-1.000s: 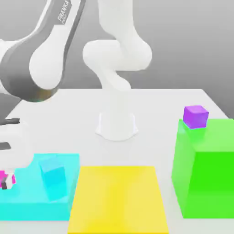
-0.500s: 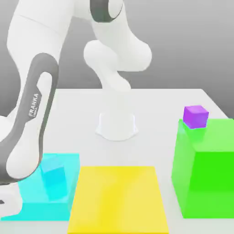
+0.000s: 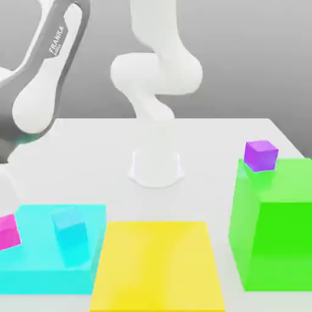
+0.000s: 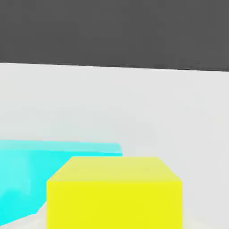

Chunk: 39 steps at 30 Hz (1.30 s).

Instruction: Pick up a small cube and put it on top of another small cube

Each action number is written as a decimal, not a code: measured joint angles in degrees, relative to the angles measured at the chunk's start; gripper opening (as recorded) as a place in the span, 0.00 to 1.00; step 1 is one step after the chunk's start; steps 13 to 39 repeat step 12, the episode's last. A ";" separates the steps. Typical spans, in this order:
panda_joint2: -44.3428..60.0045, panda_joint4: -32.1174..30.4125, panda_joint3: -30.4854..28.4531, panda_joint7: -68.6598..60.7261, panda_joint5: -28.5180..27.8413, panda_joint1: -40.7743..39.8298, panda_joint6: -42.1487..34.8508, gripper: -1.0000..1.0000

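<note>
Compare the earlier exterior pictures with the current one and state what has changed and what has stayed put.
The magenta cube, low at the exterior view's left edge a second ago, is still in the same place, slightly tilted. The arm has swung up and back leftward. The purple cube on the green block, the small cyan cube and the yellow block have not moved.

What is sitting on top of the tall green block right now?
A small purple cube rests on the green block, at the back corner nearer the exterior view's left. The rest of the top face is bare. What is behind the block is covered.
</note>
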 joint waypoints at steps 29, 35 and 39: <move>-0.77 -7.97 0.54 2.56 1.98 -1.91 6.82 1.00; -0.77 -7.97 0.54 2.56 1.98 -1.91 6.82 1.00; -0.77 -7.97 0.54 2.56 1.98 -1.91 6.82 1.00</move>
